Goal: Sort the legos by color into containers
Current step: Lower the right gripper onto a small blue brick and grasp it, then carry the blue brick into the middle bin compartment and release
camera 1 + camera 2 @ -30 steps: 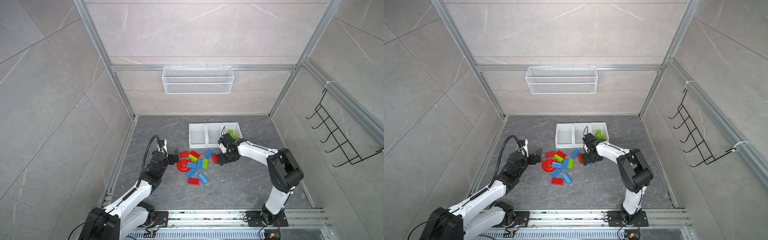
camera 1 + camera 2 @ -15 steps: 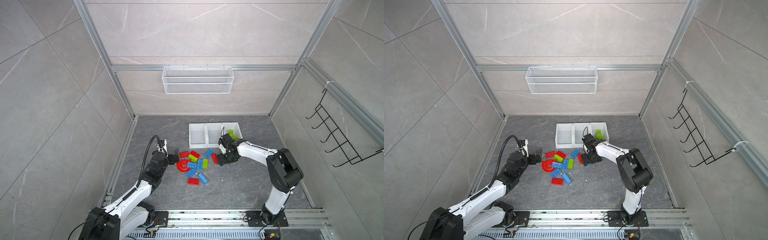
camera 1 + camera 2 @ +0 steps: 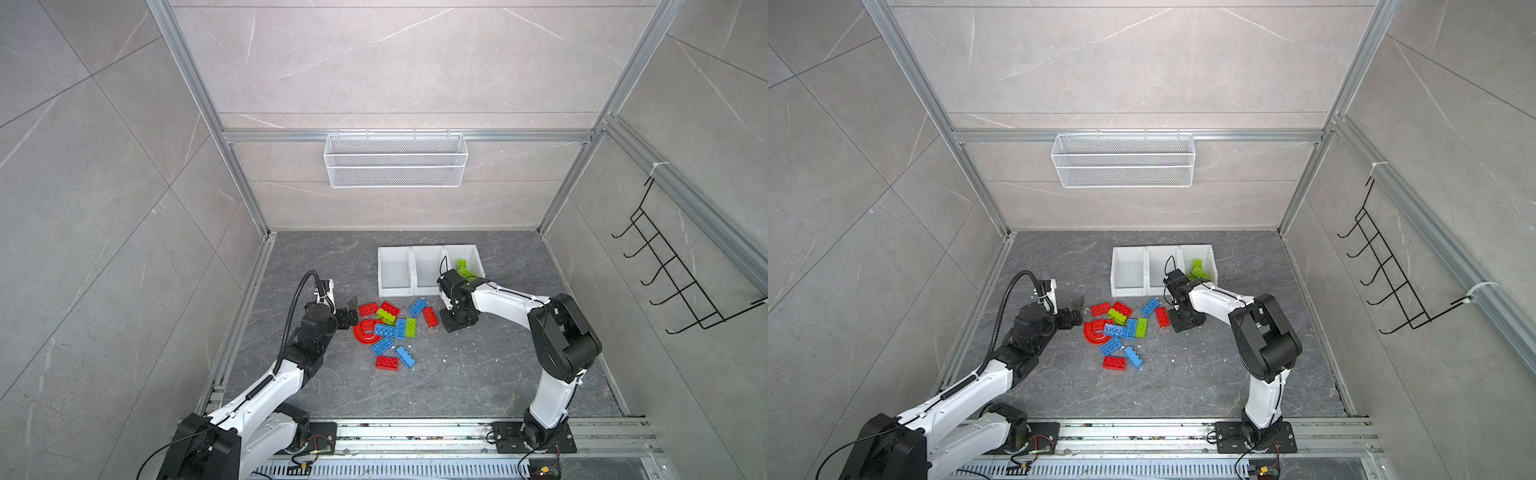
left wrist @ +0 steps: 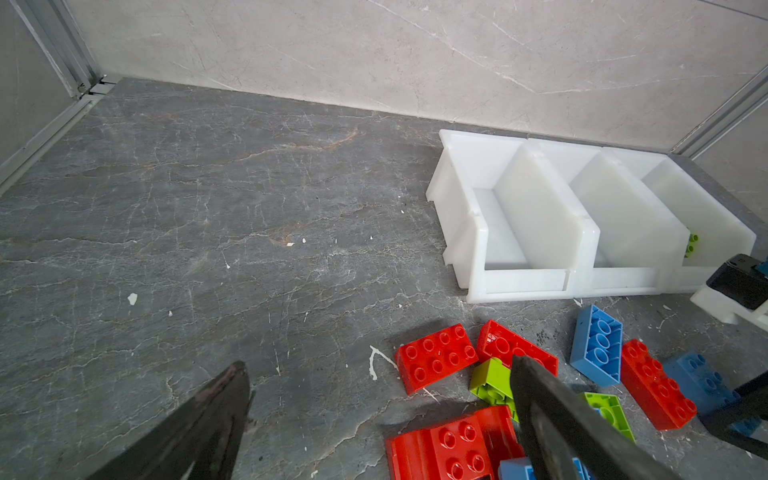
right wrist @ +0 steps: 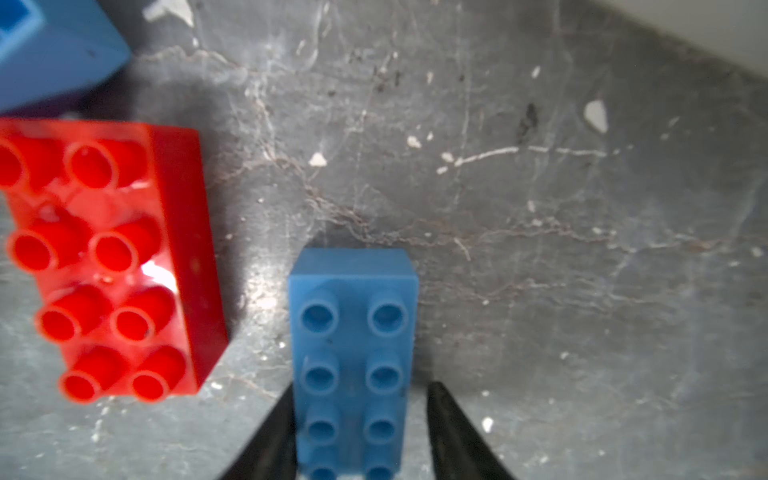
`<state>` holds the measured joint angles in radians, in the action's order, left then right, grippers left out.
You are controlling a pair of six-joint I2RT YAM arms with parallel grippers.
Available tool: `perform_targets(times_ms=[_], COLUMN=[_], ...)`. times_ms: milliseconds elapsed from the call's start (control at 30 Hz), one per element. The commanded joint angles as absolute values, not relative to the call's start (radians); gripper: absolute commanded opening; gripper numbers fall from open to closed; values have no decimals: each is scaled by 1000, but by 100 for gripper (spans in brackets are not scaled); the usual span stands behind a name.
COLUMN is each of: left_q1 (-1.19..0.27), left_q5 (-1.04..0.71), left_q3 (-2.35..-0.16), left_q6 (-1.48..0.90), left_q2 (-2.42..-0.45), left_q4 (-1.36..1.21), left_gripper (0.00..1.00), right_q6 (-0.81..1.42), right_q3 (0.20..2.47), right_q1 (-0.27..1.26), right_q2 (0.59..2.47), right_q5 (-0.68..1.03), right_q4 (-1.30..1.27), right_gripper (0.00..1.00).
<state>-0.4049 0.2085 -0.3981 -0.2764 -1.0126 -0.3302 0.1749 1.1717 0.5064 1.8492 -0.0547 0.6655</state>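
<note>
Straddling a blue two-by-four studded plastic brick (image 5: 353, 332), the right gripper (image 5: 359, 386) is seen with its black fingers drawn in much closer than a second ago. One finger is pressed to the brick's long side and a thin dark sliver is left at the other. Whether the brick is actually clamped cannot be told. The brick lies studs up on the tabletop, just beside a red two-by-four brick (image 5: 112, 257) and near the front of the three joined white plastic bins (image 3: 392, 286).

In both top views the right arm's place is hardly altered, and the left gripper (image 3: 351, 314) is kept where it was, its fingers spread wide with nothing between them, at the left edge of the heap of red, blue and lime-green bricks (image 3: 400, 328). The heap and the red arch piece (image 3: 365, 334) are unchanged. Two lime-green bricks (image 3: 463, 268) are lodged in the rightmost bin.

The dark grey veined stone tabletop (image 3: 478, 374) is flecked with white chips and scratches. It is enclosed by pale grey tiled walls and aluminium frame bars. A white wire mesh basket (image 3: 395, 162) is hung on the back wall and a black wire hook rack (image 3: 673, 282) on the right one.
</note>
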Motion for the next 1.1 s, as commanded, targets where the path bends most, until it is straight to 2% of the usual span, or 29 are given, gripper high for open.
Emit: perform_targets(times_ms=[0, 233, 567, 700, 900, 1067], left_q1=[-402, -402, -402, -401, -402, -402], left_q5=[228, 231, 213, 212, 222, 210], left_q3=[-433, -428, -426, -423, -425, -427], left_q6=[-269, -272, -280, -279, -274, -280], left_q2=[-1002, -997, -1004, -1012, -1026, -1027], left_q4=[-345, -350, -362, -372, -378, -380], left_gripper=[100, 99, 100, 100, 100, 100], right_q6=[173, 168, 182, 193, 210, 213], right_q3=[1184, 1170, 1024, 988, 1173, 1376], right_q1=[509, 508, 508, 504, 497, 473], right_q2=[1870, 1843, 1602, 1539, 1614, 1783], right_q5=[-2, 7, 88, 116, 117, 85], right_q4=[668, 635, 407, 318, 381, 411], right_gripper=[42, 30, 17, 16, 17, 17])
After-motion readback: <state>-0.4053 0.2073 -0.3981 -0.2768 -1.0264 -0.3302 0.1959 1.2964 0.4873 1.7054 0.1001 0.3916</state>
